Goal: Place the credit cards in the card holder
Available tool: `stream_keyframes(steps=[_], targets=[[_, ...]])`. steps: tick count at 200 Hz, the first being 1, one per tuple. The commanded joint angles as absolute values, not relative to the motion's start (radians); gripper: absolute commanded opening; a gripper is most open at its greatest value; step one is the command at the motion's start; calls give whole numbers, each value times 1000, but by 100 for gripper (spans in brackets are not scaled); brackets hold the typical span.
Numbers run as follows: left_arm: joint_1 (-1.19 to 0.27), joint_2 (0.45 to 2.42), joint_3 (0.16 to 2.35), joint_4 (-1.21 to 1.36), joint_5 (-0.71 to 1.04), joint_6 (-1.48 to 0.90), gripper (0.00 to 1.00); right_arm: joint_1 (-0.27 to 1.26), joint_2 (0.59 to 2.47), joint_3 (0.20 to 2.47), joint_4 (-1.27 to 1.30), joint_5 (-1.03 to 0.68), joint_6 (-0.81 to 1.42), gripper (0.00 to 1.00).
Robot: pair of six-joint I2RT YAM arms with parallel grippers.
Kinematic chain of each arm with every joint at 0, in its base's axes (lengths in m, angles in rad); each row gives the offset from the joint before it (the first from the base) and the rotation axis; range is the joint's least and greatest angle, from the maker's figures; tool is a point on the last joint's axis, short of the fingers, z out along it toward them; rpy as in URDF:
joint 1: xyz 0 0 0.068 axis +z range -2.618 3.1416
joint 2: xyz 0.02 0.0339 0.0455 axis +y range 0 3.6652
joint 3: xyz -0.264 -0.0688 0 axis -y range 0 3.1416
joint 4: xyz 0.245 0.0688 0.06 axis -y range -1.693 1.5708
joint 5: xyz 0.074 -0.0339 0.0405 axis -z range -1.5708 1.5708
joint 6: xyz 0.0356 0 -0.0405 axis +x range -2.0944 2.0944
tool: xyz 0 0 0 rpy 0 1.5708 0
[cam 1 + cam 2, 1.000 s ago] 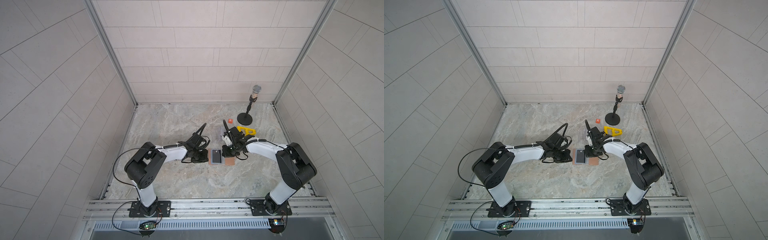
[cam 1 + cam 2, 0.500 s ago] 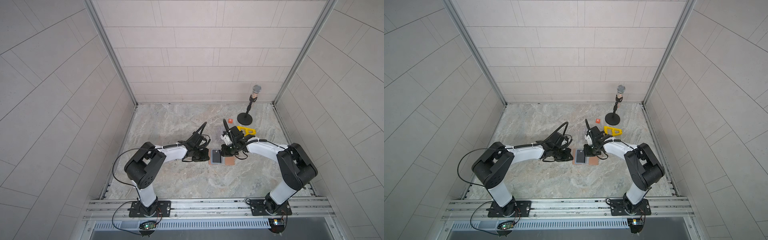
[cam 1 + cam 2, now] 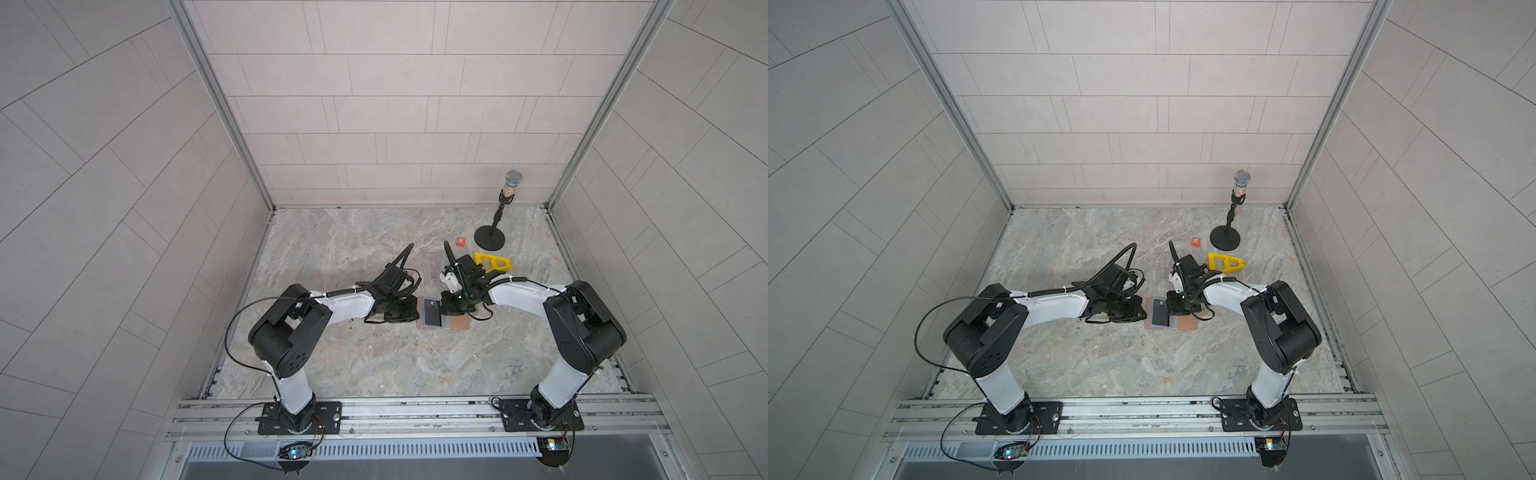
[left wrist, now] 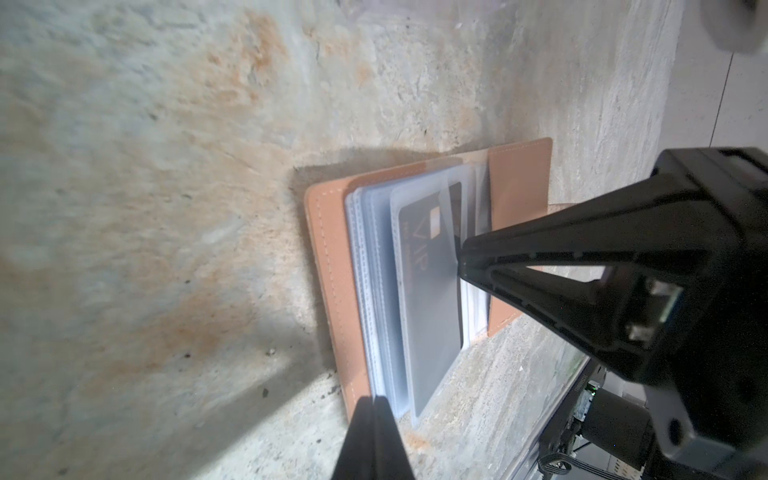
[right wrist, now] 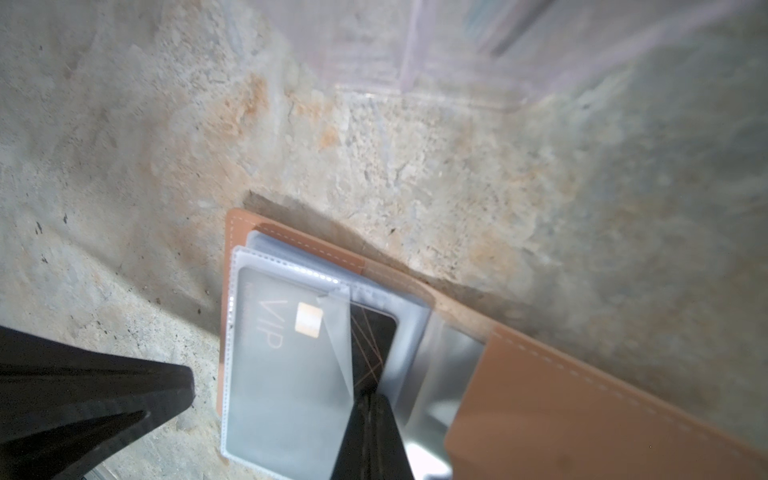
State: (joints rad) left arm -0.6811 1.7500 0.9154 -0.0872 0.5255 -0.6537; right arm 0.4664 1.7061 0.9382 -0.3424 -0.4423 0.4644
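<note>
The tan card holder [image 3: 457, 323] [image 3: 1187, 323] lies open on the marble table, its clear sleeves fanned out [image 4: 328, 249] [image 5: 540, 395]. A black credit card [image 4: 428, 291] [image 5: 370, 332] marked VIP sits partly inside the top sleeve [image 3: 432, 313]. My right gripper [image 5: 372, 399] [image 3: 445, 309] is shut, with its tip against the card's exposed end [image 4: 460, 262]. Shut as well, my left gripper [image 4: 374, 401] [image 3: 413, 313] rests its tip at the holder's outer edge by the sleeves [image 5: 189, 382]. No other credit cards show.
A clear acrylic stand [image 3: 436, 262] [image 5: 457, 50] stands just behind the holder. Further back are a small orange square marked R [image 3: 460, 241], a yellow plastic piece [image 3: 492, 262] and a microphone on a round black base [image 3: 490, 239].
</note>
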Motion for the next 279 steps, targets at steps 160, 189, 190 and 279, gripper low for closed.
stream_keyframes(steps=[160,189,190,279], targets=[[-686,1824,984,-60,555,-666,0,471,1740,913,-337,-430,463,3],[-686,1839,989,-51,575,-671,0,471,1743,914,-334,-432,464,3],[-686,1839,989,-50,575,-671,0,472,1743,914,-334,-432,465,3],[-687,1846,996,-8,618,-696,0,471,1726,917,-342,-436,466,5]])
